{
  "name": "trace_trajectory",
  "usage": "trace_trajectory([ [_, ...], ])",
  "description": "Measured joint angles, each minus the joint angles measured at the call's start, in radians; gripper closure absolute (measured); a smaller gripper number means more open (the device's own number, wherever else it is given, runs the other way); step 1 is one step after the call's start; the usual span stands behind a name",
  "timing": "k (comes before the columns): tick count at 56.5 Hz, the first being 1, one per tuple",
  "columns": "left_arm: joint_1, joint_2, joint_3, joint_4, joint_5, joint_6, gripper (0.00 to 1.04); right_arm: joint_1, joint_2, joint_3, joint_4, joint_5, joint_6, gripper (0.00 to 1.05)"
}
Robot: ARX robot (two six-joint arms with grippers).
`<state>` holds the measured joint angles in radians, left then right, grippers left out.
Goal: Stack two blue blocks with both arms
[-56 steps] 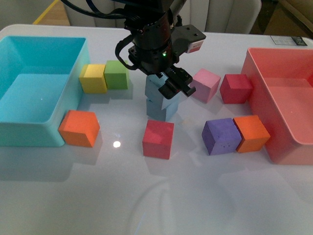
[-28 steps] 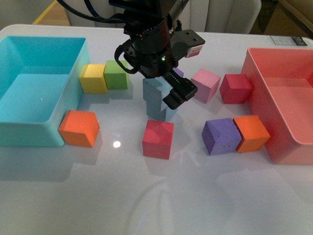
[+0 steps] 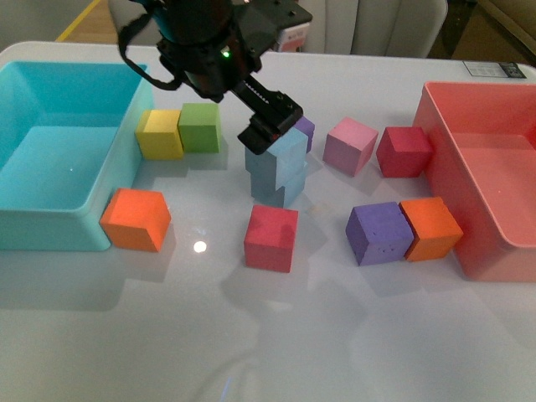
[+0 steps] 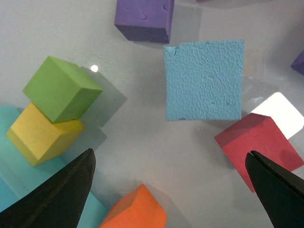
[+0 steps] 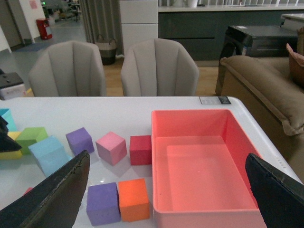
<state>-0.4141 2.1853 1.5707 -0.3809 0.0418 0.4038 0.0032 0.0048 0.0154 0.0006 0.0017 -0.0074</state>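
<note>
The two blue blocks (image 3: 278, 167) are stacked one on the other near the middle of the white table (image 3: 276, 335), the upper block turned slightly out of line with the lower. In the left wrist view, only the top face of the stack is seen from above, lying between the two dark fingertips. The left gripper (image 4: 171, 190) is raised above the stack with its jaws spread wide; nothing is held, and no contact with the blocks is visible. In the front view, one dark finger (image 3: 270, 126) of this gripper is seen just beside the upper block. The right gripper (image 5: 166, 194) is likewise open and empty, well apart from the stack, looking across the table toward the red bin (image 5: 199, 161).

A red block (image 3: 271, 237) is located just in front of the stack. A yellow block (image 3: 159, 134) and a green block (image 3: 199, 127) are placed side by side next to the turquoise bin (image 3: 50, 219). An orange block (image 3: 136, 219) rests against that bin's near corner.
</note>
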Motion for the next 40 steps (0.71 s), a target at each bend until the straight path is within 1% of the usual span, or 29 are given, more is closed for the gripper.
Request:
trace_trajectory([
  [5,0.026,-0.158,-0.154,0.085,0.052,-0.047,0.09,0.000,0.000,0.000,0.000,0.000,0.000,0.09],
  [11,0.055,-0.311,-0.291,0.165,0.103,-0.098,0.09,0.000,0.000,0.000,0.000,0.000,0.000,0.09],
  [14,0.078,-0.399,-0.363,0.187,0.120,-0.128,0.09,0.000,0.000,0.000,0.000,0.000,0.000,0.09],
  [17,0.105,-0.487,-0.435,0.209,0.117,-0.155,0.09,0.000,0.000,0.000,0.000,0.000,0.000,0.09],
  [18,0.106,-0.515,-0.480,0.286,0.066,-0.186,0.12,0.000,0.000,0.000,0.000,0.000,0.000,0.09],
  [19,0.116,-0.552,-0.549,0.429,-0.029,-0.221,0.16,0.000,0.000,0.000,0.000,0.000,0.000,0.09],
  [21,0.133,-0.609,-0.662,0.656,-0.148,-0.275,0.23,0.000,0.000,0.000,0.000,-0.002,0.000,0.09],
  [22,0.157,-0.665,-0.762,0.822,-0.206,-0.309,0.30,0.000,0.000,0.000,0.000,-0.002,0.000,0.09],
  [23,0.170,-0.691,-0.804,0.883,-0.215,-0.321,0.32,0.000,0.000,0.000,0.000,-0.002,0.000,0.09],
  [24,0.200,-0.748,-0.883,0.988,-0.214,-0.341,0.38,0.000,0.000,0.000,0.000,-0.001,0.000,0.09],
  [25,0.221,-0.789,-0.933,1.043,-0.205,-0.349,0.41,0.000,0.000,0.000,0.000,0.000,0.000,0.09],
  [26,0.249,-0.858,-1.006,1.110,-0.200,-0.363,0.48,0.000,0.000,0.000,0.000,0.001,0.000,0.09],
  [29,0.281,-0.969,-1.113,1.169,-0.187,-0.384,0.61,0.000,0.000,0.000,0.000,0.000,0.000,0.09],
  [30,0.284,-0.989,-1.135,1.175,-0.178,-0.386,0.64,0.000,0.000,0.000,0.000,0.000,0.000,0.09],
  [33,0.298,-1.035,-1.214,1.181,-0.156,-0.394,0.79,0.000,0.000,0.000,0.000,-0.003,0.000,0.09],
  [35,0.303,-1.042,-1.234,1.181,-0.151,-0.394,0.84,0.000,0.000,0.000,0.000,-0.002,0.000,0.09],
  [38,0.313,-1.072,-1.280,1.181,-0.142,-0.396,0.96,0.000,0.000,0.000,0.000,-0.002,0.000,0.09],
  [39,0.314,-1.077,-1.286,1.181,-0.140,-0.396,0.97,0.000,0.000,0.000,0.000,-0.002,0.000,0.09],
  [40,0.318,-1.093,-1.300,1.181,-0.134,-0.396,1.03,0.000,0.000,0.000,0.000,-0.002,0.000,0.09],
])
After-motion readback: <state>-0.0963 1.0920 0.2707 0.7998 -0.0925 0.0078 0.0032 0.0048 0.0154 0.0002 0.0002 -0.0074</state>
